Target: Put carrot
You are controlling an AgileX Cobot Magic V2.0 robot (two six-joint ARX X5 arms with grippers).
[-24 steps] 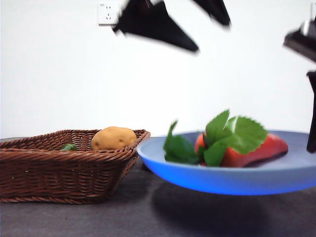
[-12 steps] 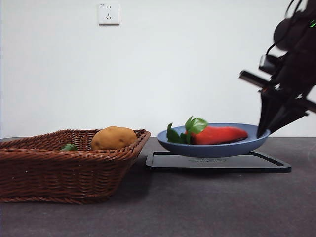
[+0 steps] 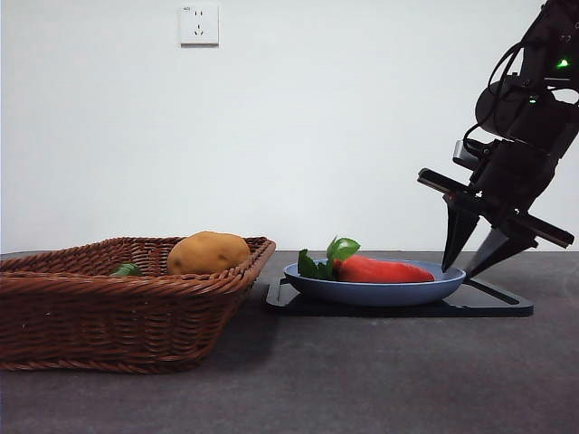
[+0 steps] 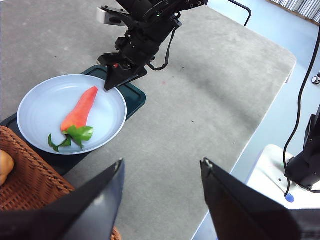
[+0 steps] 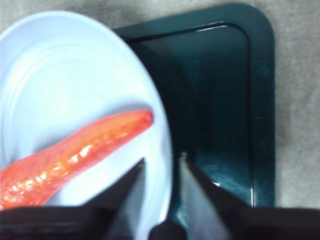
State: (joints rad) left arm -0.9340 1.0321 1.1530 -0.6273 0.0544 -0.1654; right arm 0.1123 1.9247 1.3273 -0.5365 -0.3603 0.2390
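The red-orange carrot (image 3: 389, 269) with green leaves lies in a pale blue plate (image 3: 362, 291) that rests on a dark tray (image 3: 493, 307). My right gripper (image 3: 460, 271) reaches down at the plate's right rim. Its jaws straddle the rim, one inside and one outside, a little apart. In the right wrist view the carrot's tip (image 5: 100, 137) lies on the plate (image 5: 75, 65) just ahead of the right gripper (image 5: 162, 160). My left gripper (image 4: 162, 165) hangs open high above the table, holding nothing, and looks down on the carrot (image 4: 80, 107) and plate (image 4: 40, 97).
A brown wicker basket (image 3: 109, 312) stands left of the tray, its corner close to the plate. It holds a yellow-brown potato (image 3: 208, 253) and a small green item (image 3: 127, 269). Bare grey tabletop (image 4: 200, 90) stretches beyond the tray.
The plate with the carrot came down from the air close to the camera and now rests on the tray. The right gripper travelled down with it to the plate's right rim.
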